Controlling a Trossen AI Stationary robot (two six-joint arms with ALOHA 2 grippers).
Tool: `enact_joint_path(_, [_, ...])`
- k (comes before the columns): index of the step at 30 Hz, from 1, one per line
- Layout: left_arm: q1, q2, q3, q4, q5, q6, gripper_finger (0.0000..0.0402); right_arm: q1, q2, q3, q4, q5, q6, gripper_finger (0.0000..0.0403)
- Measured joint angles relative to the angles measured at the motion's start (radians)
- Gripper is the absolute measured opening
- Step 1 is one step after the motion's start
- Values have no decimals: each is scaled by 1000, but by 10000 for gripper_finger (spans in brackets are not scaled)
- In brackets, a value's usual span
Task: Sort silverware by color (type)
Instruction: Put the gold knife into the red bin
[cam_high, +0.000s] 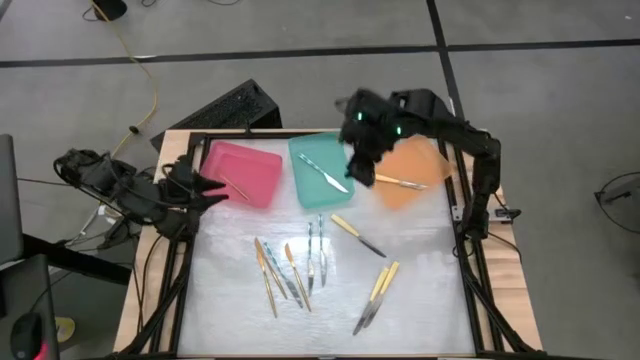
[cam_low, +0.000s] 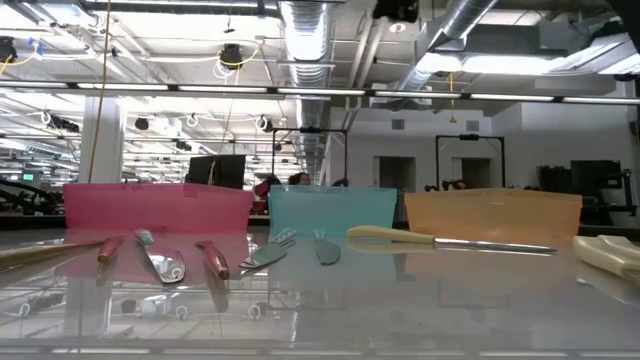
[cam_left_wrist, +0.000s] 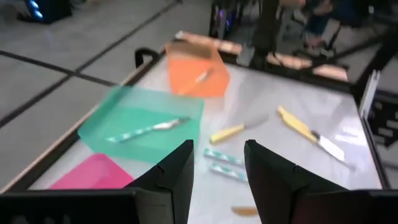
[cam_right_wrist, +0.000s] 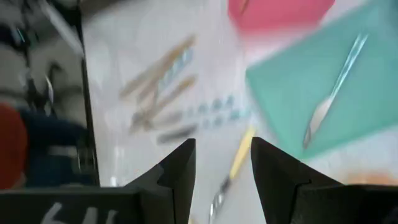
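Observation:
Three trays stand in a row at the table's far side: pink, teal and orange. The pink one holds a tan-handled piece, the teal one a teal-handled piece, and the orange one a yellow-handled piece. Several more pieces of silverware lie loose on the table's middle. My left gripper hovers open at the pink tray's left side. My right gripper hangs open above the gap between the teal and orange trays. Neither has anything between its fingers.
A yellow-handled knife lies near the orange tray, and two more yellow-handled pieces lie toward the near right. Two teal-handled pieces lie in the middle. A black frame edges the table. A bulky black box sits beyond the far edge.

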Motion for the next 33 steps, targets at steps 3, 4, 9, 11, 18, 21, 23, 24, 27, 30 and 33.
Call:
enact_joint_path(3, [0, 29, 0, -23, 14, 1, 125, 89, 0, -15, -30, 95, 53, 162])
enact_joint_path(4, [0, 36, 0, -26, 13, 3, 125, 118, 0, -22, -32, 110, 77, 162])
enact_joint_path(9, [0, 53, 0, -10, 56, 7, 125, 252, -7, -23, -35, 238, 166, 162])
enact_joint_path(11, [0, 57, 0, 3, 100, -13, 125, 302, -6, -37, -34, 278, 180, 162])
enact_joint_path(18, [0, 65, -71, 176, 275, -95, 125, 466, -13, -174, -37, 290, 239, 162])
enact_joint_path(21, [0, 93, -95, 224, 323, -126, 125, 550, -41, -250, -35, 297, 292, 162])
enact_joint_path(23, [-1, 121, -111, 257, 353, -143, 125, 609, -68, -309, -33, 316, 358, 162])
enact_joint_path(24, [-2, 136, -119, 277, 371, -147, 125, 641, -82, -339, -33, 324, 398, 162])
enact_joint_path(27, [-14, 199, -130, 319, 445, -103, 125, 740, -134, -440, 1, 365, 528, 162])
enact_joint_path(30, [-41, 282, -130, 318, 526, -41, 125, 833, -185, -538, 54, 416, 654, 162])
enact_joint_path(33, [-72, 367, -130, 321, 568, 25, 125, 907, -221, -627, 110, 464, 755, 162])
